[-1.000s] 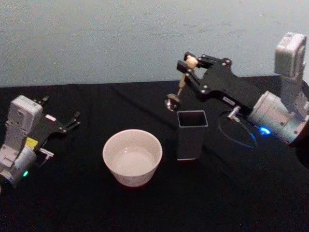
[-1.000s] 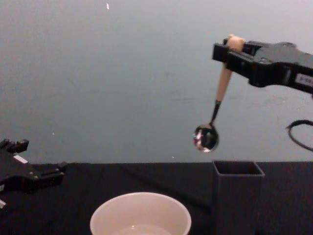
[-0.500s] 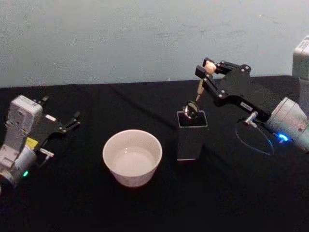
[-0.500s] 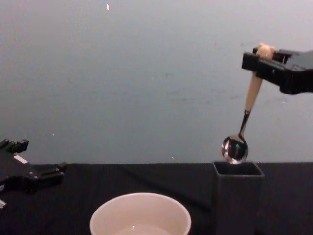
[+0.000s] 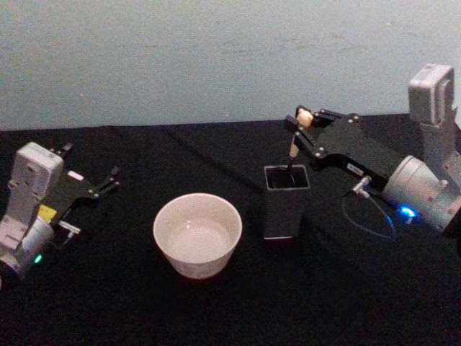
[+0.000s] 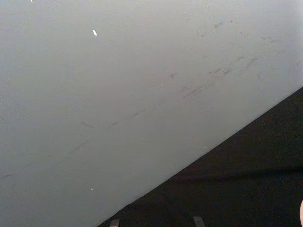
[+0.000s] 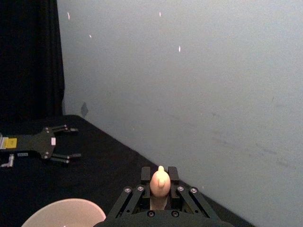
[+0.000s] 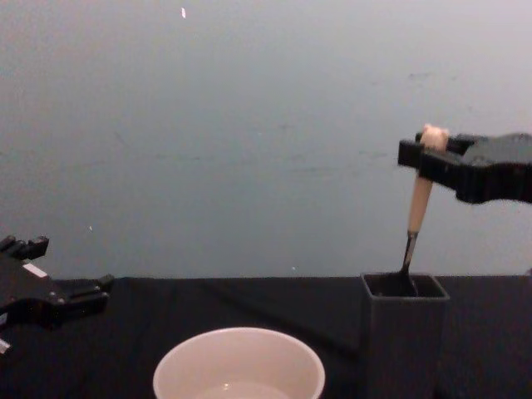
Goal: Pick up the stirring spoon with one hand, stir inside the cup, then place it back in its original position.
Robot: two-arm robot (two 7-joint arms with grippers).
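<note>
Right gripper: the black blocky right gripper (image 5: 302,124) with its silver cylindrical wrist reaches in from about 3 o'clock of the table and is clamped on the top of the spoon handle, just under the bear head.
Spoon: the slim stirring spoon with beige handle and tiny bear-head top (image 8: 418,199) stands nearly upright, leaning slightly; its small metal bowl is already down inside the holder, out of sight.
Holder: the tall dark grey square-sectioned holder box (image 5: 286,202) stands just to the 3 o'clock side of the cup, near it but apart.
Cup: the wide round cream-white cup (image 5: 197,234) sits at the table's middle, towards 6 o'clock.
Left gripper: the black left gripper with a white tag (image 5: 96,184) lies parked at 9 o'clock, fingers spread, holding nothing.
Doing it well: I'd judge the spoon should sink until the bowl rests on the holder's floor, handle kept off the rim, then the fingers part and lift straight up.
Chest view: shows the dark neck crossing the rim.
Right wrist view: shows the bear head (image 7: 160,182) pinched between both fingers (image 7: 146,174).
</note>
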